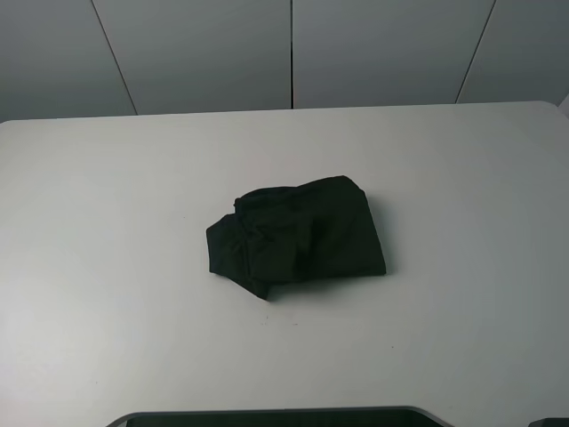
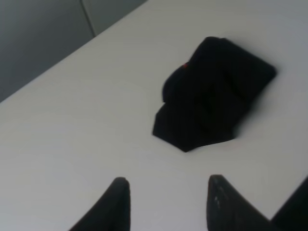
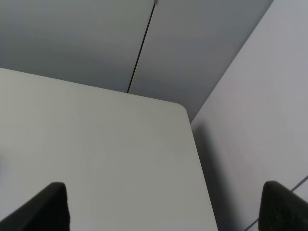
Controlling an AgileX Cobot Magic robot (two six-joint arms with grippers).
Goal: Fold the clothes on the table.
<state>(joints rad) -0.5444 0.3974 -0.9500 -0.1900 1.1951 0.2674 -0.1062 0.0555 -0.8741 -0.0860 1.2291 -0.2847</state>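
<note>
Across the whole high view spreads the surface, a smooth, matte white top with rounded far corners, backed by plain grey wall panels split by thin dark seams. Near its middle lies the T-shirt, soft black cloth bundled into a rough, creased block with one corner jutting toward the near edge; it rests flat on the white top, touched by nothing. From the left wrist camera the same bundle looks blurred and chunkier, and a tiny red fleck shows along one fold, which the high view does not show. Only the wrist cameras show the claws. The left claw hovers over bare white, well short of the cloth, its two dark tapered fingers moderately parted with nothing between them. The right claw stands wide and empty, looking past a rounded corner of the surface toward the grey wall.
</note>
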